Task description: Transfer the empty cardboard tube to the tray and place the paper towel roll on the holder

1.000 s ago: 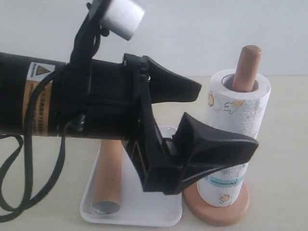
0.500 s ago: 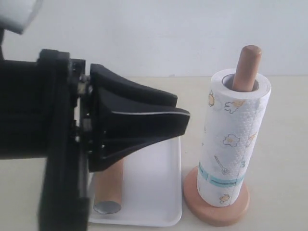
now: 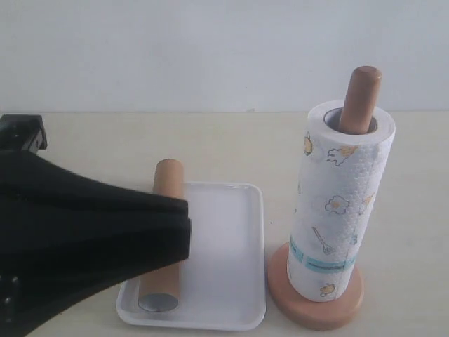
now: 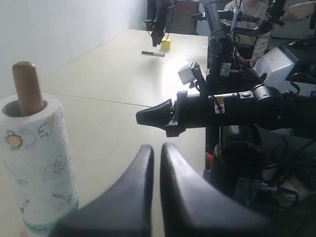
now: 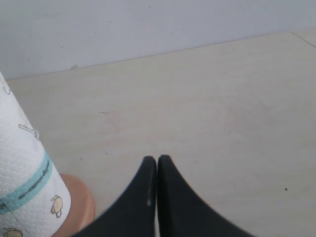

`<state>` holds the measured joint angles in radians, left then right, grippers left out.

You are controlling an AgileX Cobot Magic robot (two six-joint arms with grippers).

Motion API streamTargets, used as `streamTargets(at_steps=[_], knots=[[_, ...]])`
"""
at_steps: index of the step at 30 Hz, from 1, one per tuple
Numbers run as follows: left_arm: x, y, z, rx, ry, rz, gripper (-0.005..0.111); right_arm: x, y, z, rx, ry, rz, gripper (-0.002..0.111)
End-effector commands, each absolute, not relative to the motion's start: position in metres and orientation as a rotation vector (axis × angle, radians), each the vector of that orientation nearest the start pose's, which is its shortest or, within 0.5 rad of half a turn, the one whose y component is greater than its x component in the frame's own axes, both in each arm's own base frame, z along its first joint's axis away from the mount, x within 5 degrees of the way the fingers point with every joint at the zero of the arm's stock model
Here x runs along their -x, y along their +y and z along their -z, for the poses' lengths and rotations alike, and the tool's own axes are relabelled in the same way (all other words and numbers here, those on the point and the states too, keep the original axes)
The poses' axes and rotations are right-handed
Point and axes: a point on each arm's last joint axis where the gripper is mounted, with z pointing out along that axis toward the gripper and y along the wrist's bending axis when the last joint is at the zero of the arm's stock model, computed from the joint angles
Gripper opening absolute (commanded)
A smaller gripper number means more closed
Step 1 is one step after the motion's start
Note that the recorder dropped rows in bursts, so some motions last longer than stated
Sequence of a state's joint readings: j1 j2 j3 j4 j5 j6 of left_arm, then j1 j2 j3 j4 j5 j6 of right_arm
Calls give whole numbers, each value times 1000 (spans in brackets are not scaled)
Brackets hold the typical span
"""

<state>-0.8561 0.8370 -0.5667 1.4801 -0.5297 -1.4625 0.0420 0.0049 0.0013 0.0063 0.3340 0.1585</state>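
Nearest the exterior camera, your left tool (image 4: 157, 147) had its fingers pressed together with nothing in them. It hung high above the bench, so it hid the middle of the empty cardboard tube (image 3: 159, 281).

The tube lay lengthwise down the tray's left side. Its near end sat just inside the front rim, and its far end reached to the back rim or maybe over it; I couldn't tell which. I'd guess it went to that side so the low rim would stop it rolling.

Just right of the tray, barely apart from it, was the holder (image 3: 316, 310). The paper towel roll (image 3: 340, 203) was threaded over the post and sat right down on the disc base, with the rounded top poking out. To me both jobs looked done.

Your right tool (image 5: 157, 159) was also closed on nothing, beside the holder's base and pointing out across the bench (image 5: 222, 98).

For room, the tight spot was the gap between tray rim and holder base. Past the holder there was plenty of open bench up to the wall, so that's the way I'd back out.
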Motion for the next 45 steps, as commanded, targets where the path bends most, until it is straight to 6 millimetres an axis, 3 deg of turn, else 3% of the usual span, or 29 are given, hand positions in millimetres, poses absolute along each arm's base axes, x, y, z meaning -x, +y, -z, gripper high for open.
streamTargets(at_steps=[1, 24, 27, 33, 34, 38, 42, 45], knots=[[-73, -155, -318, -1120, 1431, 1078, 4, -54, 2, -183, -111, 1812, -145, 0], [-72, -155, -319, -1119, 1427, 1078, 4, -54, 2, -183, -111, 1812, -145, 0], [-73, -143, -325, -1042, 1423, 1052, 4, -54, 2, -183, -111, 1812, -145, 0], [-69, -100, -338, -737, 1422, 997, 4, -54, 2, -183, -111, 1812, -145, 0], [-63, -84, -334, -643, 1402, 934, 4, -54, 2, -183, -111, 1812, -145, 0], [-43, -60, -310, -496, 1340, 763, 4, -54, 2, -183, -111, 1812, -145, 0], [-34, -51, -289, -376, 1327, 706, 4, -54, 2, -183, -111, 1812, -145, 0], [-33, -49, -286, -342, 1316, 656, 4, -54, 2, -183, -111, 1812, -145, 0]])
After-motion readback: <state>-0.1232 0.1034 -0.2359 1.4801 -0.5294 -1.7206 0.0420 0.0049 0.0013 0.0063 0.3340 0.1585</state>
